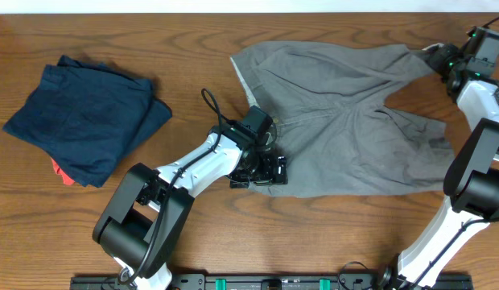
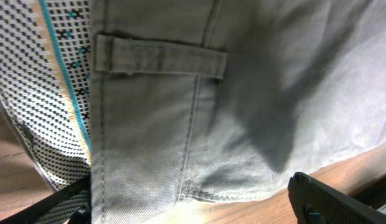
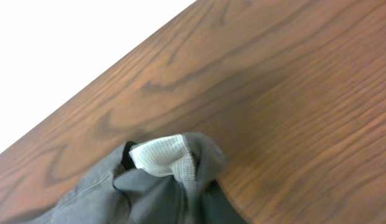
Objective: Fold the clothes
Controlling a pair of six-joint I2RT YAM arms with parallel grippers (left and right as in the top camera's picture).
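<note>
The grey shorts (image 1: 346, 129) lie spread on the table's middle and right. My left gripper (image 1: 261, 169) is at their lower left corner. In the left wrist view its jaws (image 2: 193, 211) are open, one finger on each side of the shorts' hem (image 2: 243, 93), beside a belt loop and a patterned inner waistband (image 2: 50, 93). My right gripper (image 1: 437, 60) is at the far right, where a corner of the shorts is drawn up to it. The right wrist view shows bunched grey cloth (image 3: 149, 193) with white lining (image 3: 162, 155); the fingers themselves are hidden.
A dark navy folded garment (image 1: 84, 121) lies at the left, with a small red-orange scrap (image 1: 63, 173) peeking from under its front edge. The table's far edge (image 3: 87, 93) runs just behind the right gripper.
</note>
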